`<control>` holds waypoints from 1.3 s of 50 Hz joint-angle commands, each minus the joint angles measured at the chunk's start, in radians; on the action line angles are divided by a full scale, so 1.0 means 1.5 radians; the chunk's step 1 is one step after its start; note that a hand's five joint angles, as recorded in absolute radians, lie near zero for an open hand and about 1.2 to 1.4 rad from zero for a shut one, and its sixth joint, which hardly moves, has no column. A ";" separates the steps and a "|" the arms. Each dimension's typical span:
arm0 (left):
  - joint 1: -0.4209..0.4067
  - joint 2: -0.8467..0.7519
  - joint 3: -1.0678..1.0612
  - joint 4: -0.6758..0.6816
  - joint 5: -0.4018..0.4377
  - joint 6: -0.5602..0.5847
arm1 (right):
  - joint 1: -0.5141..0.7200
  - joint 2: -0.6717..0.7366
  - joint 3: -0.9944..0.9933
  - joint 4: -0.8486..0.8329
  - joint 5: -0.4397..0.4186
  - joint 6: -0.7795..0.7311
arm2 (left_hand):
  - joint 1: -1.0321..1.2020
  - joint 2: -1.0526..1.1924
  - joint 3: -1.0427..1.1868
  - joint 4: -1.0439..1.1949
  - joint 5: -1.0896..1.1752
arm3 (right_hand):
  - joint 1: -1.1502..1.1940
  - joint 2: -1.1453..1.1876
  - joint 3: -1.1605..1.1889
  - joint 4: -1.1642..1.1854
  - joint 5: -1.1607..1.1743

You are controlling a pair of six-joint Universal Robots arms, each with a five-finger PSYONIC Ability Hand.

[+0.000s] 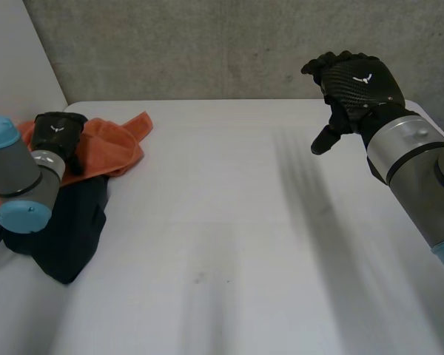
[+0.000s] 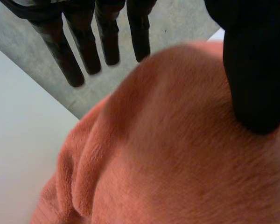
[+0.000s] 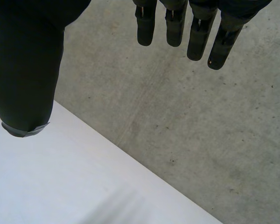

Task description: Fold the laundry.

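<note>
An orange towel point(image 1: 120, 145) lies bunched at the far left of the white table point(image 1: 229, 222), partly over a dark navy cloth point(image 1: 70, 238) nearer the front. My left hand point(image 1: 58, 133) is moving over the orange towel near its middle. In the left wrist view its fingers point(image 2: 84, 46) stretch straight out beyond the towel point(image 2: 168, 154) while the thumb point(image 2: 256, 70) lies against the pile; nothing is pinched. My right hand point(image 1: 359, 85) is raised above the table's back right, fingers point(image 3: 191, 28) straight and apart from the thumb point(image 3: 28, 70), holding nothing.
A grey concrete wall point(image 1: 207, 44) runs behind the table's back edge, and a white wall point(image 1: 15, 59) stands at the left. The left arm point(image 1: 18, 177) covers part of the laundry.
</note>
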State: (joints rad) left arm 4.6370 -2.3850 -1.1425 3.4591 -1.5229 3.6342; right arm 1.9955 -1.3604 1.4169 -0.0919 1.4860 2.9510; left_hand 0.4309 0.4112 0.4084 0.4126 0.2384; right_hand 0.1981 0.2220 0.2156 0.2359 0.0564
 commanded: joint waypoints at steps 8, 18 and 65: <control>0.013 -0.059 0.078 -0.055 0.049 -0.004 | 0.005 0.012 -0.001 -0.001 0.001 -0.001 | 0.644 0.657 0.659 0.656 0.656 | -0.016 -0.032 -0.027 -0.041 -0.038; -0.104 0.170 -0.036 -0.006 -0.012 -0.064 | 0.001 0.005 -0.012 0.000 0.001 -0.001 | 0.644 0.657 0.659 0.656 0.656 | -0.016 -0.032 -0.027 -0.041 -0.038; -0.186 0.281 -0.272 -0.143 -0.022 -0.127 | 0.036 0.041 0.017 0.145 -0.032 -0.230 | -0.135 -0.122 -0.120 -0.123 -0.123 | -0.016 -0.032 -0.027 -0.041 -0.038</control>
State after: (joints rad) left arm 4.2539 -1.9408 -1.4924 3.2398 -1.5580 3.3208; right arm 1.9870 -1.3109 1.3868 0.1047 1.4382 2.6414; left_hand 0.1934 0.2040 0.2124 0.2017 0.0442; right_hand 0.1981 0.2220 0.2156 0.2359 0.0564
